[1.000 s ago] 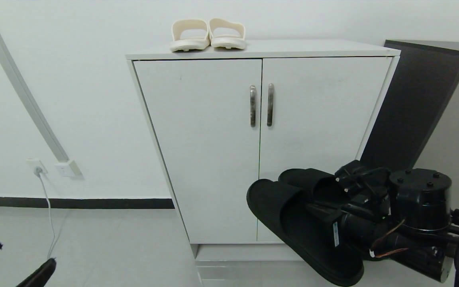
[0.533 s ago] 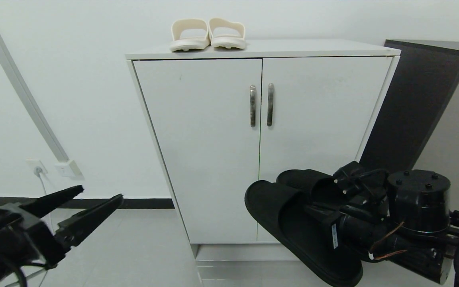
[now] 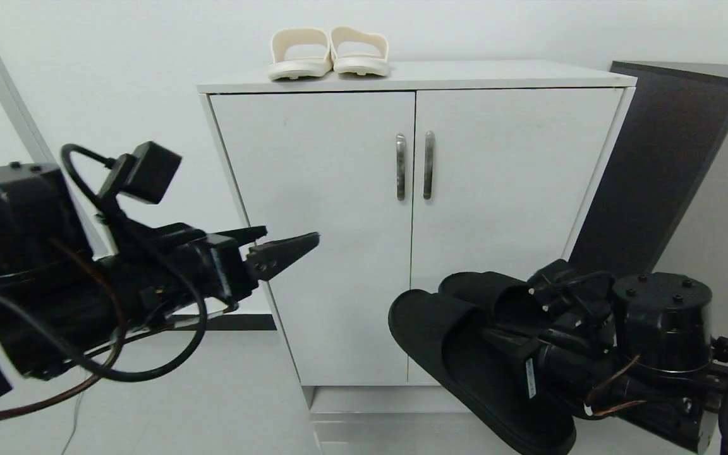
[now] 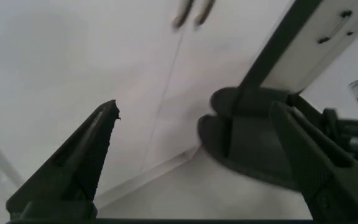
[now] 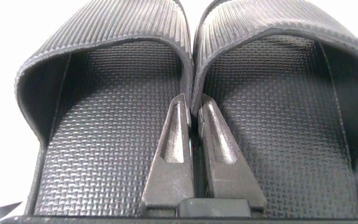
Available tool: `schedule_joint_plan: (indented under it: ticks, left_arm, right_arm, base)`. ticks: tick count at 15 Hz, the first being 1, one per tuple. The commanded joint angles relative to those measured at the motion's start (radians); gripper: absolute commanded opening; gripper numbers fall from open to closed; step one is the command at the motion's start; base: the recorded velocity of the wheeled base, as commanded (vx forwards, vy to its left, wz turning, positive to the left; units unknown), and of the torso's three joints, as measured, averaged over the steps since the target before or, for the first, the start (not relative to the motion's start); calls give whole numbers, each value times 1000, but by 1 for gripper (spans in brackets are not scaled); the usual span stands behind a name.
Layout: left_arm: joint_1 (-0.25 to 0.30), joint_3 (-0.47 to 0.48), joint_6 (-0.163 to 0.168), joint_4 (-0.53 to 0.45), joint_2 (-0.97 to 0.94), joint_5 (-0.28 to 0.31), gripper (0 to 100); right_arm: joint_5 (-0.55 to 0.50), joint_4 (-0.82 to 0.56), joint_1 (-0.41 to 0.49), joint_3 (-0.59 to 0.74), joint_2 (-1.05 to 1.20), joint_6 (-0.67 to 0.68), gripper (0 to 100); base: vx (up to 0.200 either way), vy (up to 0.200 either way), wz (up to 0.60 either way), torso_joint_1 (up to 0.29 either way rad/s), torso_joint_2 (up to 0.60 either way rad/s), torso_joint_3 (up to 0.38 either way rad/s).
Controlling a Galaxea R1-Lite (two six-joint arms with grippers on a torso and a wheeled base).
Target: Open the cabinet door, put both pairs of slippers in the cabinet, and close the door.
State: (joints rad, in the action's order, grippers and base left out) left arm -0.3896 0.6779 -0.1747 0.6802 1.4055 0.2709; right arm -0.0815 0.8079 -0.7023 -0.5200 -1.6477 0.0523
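The black slippers [image 5: 117, 124] had ribbed straps and pebbled footbeds, probably rubber. The right gripper [image 5: 191, 102] was clamped on their two adjoining inner edges, holding the pair low before the smooth white cabinet [image 3: 339, 284], which was closed, its slim metal handles [image 3: 400, 167] side by side. Smooth cream slippers [image 3: 329, 54] sat on top. The left gripper [image 3: 289, 235] hung spread apart and empty near the cabinet's left front.

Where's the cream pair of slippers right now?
In the head view, the cream slippers sit side by side on top of the white cabinet, above its closed left door.
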Motion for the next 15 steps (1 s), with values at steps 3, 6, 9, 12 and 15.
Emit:
schedule_joint_plan:
  ticks: [3,6,9,12,15]
  left_arm:
    - [-112,256,-65,-7,217,-9,100]
    - [-135,397,-78,-30,320,-5,100]
    - [-134,528,-100,-168,352,62,100]
    - [-150,608,-154,-185,377,163,100]
    - [-178,707,-164,-251,428,183,100]
  right_arm:
    - [-4,1,18,-11,-12,0,0]
    - [-4,2,49,-32,-41,1,0]
    - [2,13,53,-40,-47,0,0]
    - [2,14,53,-40,-44,1,0]
    - [3,16,55,-38,-44,1,0]
  base:
    - [0,0,0,0,0,0]
    - [0,0,0,0,0,0]
    - [0,0,0,0,0,0]
    - [0,0,0,0,0,0]
    - [0,0,0,0,0,0]
